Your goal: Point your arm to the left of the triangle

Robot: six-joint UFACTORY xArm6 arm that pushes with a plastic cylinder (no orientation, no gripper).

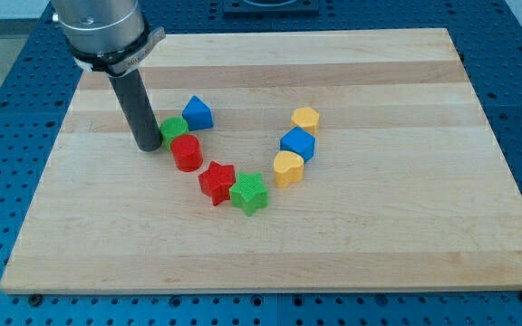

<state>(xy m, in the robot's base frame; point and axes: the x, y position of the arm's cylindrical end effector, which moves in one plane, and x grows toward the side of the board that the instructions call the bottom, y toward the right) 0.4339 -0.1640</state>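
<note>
Our arm carries no claw, only a straight dark rod, so there is nothing to open or close. My tip (148, 147) rests on the wooden board (379, 226) just to the view's left of the green cylinder (172, 129), touching it or nearly so; we cannot tell which.

The blue triangle block (198, 113) sits just up and to the view's right of that green cylinder, the two touching. So the tip is to the view's left of the triangle and slightly lower, with the green cylinder between them.

Just below the green cylinder stands a red cylinder (187, 153). Further toward the view's bottom and right we see a red star (217, 182) and a green star (249, 193), side by side and touching.

On the view's right, well apart from the tip, a yellow heart-shaped block (287, 168) sits beside a blue cube-like block (298, 144), with a yellow block (304, 119) above them, its shape hard to make out.

The board lies on a blue perforated table (7, 81)
</note>
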